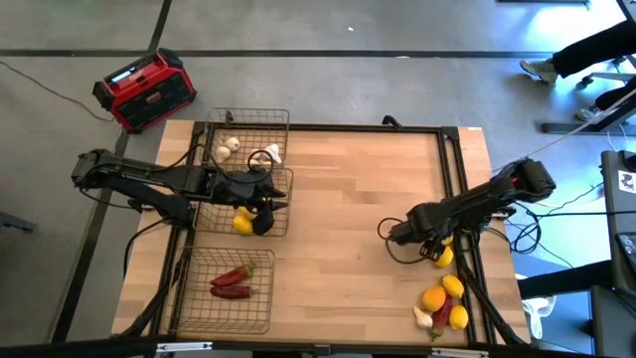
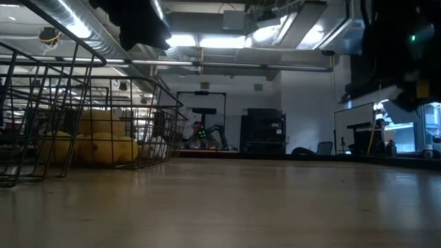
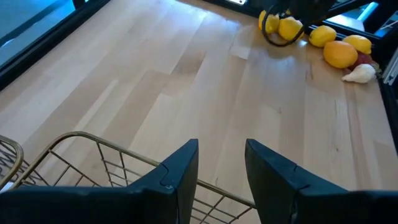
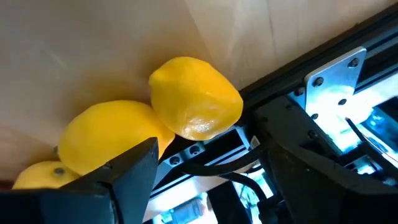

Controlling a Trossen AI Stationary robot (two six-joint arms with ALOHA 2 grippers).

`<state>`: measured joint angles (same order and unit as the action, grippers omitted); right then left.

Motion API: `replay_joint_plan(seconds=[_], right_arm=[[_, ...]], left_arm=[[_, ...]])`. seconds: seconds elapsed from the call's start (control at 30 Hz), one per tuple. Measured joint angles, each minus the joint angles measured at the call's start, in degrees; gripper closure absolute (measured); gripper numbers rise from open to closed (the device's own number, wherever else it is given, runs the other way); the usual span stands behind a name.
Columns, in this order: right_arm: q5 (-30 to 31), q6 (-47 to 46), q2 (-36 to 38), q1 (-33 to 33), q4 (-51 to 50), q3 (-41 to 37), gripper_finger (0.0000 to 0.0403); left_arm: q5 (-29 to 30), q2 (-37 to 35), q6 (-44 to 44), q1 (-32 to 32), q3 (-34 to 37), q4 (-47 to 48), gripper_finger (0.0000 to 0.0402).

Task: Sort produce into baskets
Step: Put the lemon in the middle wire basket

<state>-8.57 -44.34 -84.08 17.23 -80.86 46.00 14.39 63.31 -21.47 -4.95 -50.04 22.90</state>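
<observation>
My left gripper (image 3: 221, 168) is open and empty, over the right rim of the middle wire basket (image 1: 281, 171), which holds yellow lemons (image 1: 241, 222). The far basket (image 1: 248, 121) holds garlic bulbs (image 1: 227, 148). The near basket (image 1: 189, 298) holds red chili peppers (image 1: 231, 283). My right gripper (image 4: 208, 134) is open at the table's right edge (image 1: 430, 249), pointing down. Its fingers are still above and short of a lemon (image 4: 196, 106), with no touch showing. Two more lemons (image 4: 106, 140) lie beside it.
A pile of lemons (image 1: 455, 302), an orange (image 1: 433, 298), a garlic bulb (image 1: 423, 318) and a chili lies at the near right corner. A red-and-black box (image 1: 146, 89) stands on the floor beyond the far left corner. The table's middle (image 1: 348, 219) is bare wood.
</observation>
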Motion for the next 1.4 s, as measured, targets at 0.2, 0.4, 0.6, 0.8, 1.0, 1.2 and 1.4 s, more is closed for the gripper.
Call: replay_joint_plan(seconds=[0.2,0.4,0.6,0.8,1.0,1.2,1.4], right_arm=[[-1.47,2.46,-7.36,0.0,-0.27,0.0,0.0102],[-2.55,6.07,-15.03,0.0,-0.56,0.32,0.0102],[0.23,11.74,-19.78,0.0,3.63,1.03,0.0102],[1.85,13.53,-21.2,0.0,6.28,1.01,0.0111],[2.06,13.76,-21.2,0.0,6.02,1.01,0.0202],[7.16,15.28,-18.68,0.0,5.55,2.17,0.027],[16.11,14.75,-12.49,0.0,5.92,7.09,0.0245]], left_arm=[[0.0,0.0,0.23,0.0,0.0,0.0,0.0274],[0.0,0.0,0.64,0.0,0.0,0.0,0.0274],[0.0,0.0,0.85,0.0,0.0,0.02,0.0274],[0.0,0.0,0.85,0.0,0.0,0.02,0.0274],[-0.02,0.0,0.61,0.0,0.0,0.0,0.0274],[-0.02,0.0,0.36,0.0,0.0,0.02,0.0274],[-0.02,0.0,-0.97,0.0,0.0,0.07,0.0274]])
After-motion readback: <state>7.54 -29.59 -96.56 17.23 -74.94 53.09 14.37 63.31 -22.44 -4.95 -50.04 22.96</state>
